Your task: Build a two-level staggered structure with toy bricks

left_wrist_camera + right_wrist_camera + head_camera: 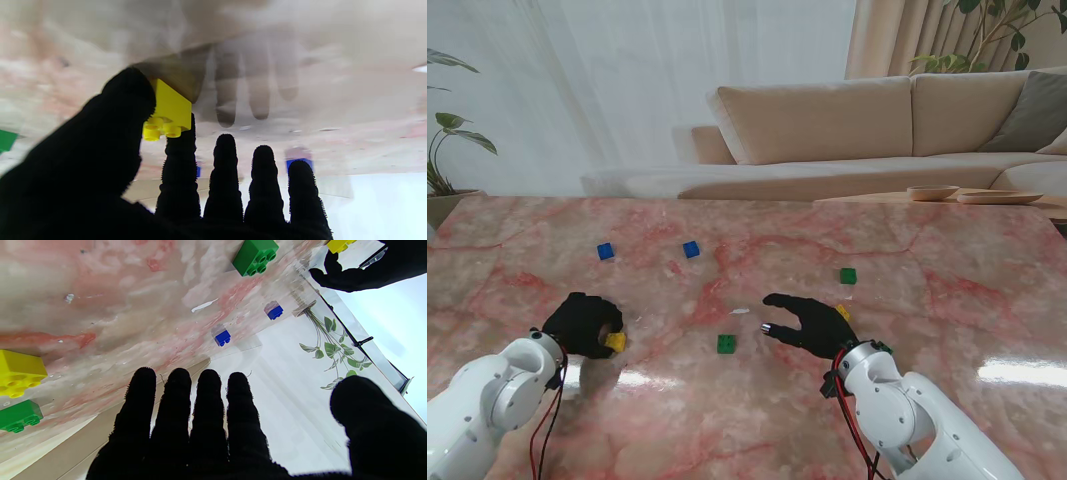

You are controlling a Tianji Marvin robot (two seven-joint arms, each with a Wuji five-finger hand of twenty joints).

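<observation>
My left hand [582, 322] is at the near left of the table, shut on a yellow brick [615, 341]. In the left wrist view, thumb and index finger pinch this yellow brick [170, 110] with its studs up, at or just over the table top. My right hand [812, 322] hovers open near the middle, fingers spread and holding nothing. A green brick [726, 344] lies between the two hands. A second yellow brick [843, 312] sits just behind the right hand, also seen in the right wrist view [20, 373]. Another green brick [848, 275] lies farther right.
Two blue bricks [605, 251] [691, 249] lie farther from me on the pink marble table [947, 320]. A beige sofa [847, 120] stands beyond the far edge. Two shallow dishes [972, 194] rest at the far right.
</observation>
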